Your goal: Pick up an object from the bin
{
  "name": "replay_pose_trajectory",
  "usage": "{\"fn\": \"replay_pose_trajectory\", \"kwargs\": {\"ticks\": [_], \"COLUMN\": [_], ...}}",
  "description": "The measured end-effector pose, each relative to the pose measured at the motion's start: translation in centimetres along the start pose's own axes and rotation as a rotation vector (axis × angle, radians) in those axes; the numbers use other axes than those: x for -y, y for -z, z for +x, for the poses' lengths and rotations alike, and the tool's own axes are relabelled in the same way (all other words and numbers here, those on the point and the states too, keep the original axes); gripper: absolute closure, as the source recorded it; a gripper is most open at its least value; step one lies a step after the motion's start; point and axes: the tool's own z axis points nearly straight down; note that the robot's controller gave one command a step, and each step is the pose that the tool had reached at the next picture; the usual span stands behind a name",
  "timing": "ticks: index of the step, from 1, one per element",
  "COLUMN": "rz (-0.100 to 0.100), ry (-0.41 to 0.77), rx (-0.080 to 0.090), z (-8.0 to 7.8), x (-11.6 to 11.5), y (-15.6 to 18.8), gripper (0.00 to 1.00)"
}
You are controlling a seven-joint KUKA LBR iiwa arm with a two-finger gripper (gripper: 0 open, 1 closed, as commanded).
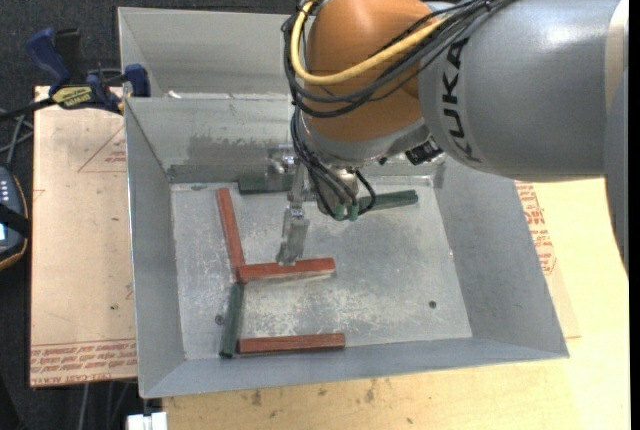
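Zero picks completed: noted end effector [294, 250] down at the short red bar [312, 268] lying mid-floor in the grey bin [150, 248], open or clenched impossible to tell; judged grasp and lift both outstanding.

I find the bin floor [410, 278] bare on the right; red bars [230, 223] and a dark bar [231, 318] fence the left; a green bar [395, 200] lies far right.
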Motion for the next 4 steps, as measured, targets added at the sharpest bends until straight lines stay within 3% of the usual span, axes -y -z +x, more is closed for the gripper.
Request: {"fn": "replay_pose_trajectory", "kwargs": {"ticks": [1,2,3,4], "rz": [0.000,0.000,0.000,-0.003], "ry": [0.000,0.131,0.367,0.213], "rx": [0.000,0.006,0.006,0.010], "z": [0.0,0.3,0.2,-3.0], "x": [0.0,-0.2,0.2,-1.1], "y": [0.0,-1.2,-7.1,-17.1], "gripper": [0.00,0.00,0.00,1.00]}}
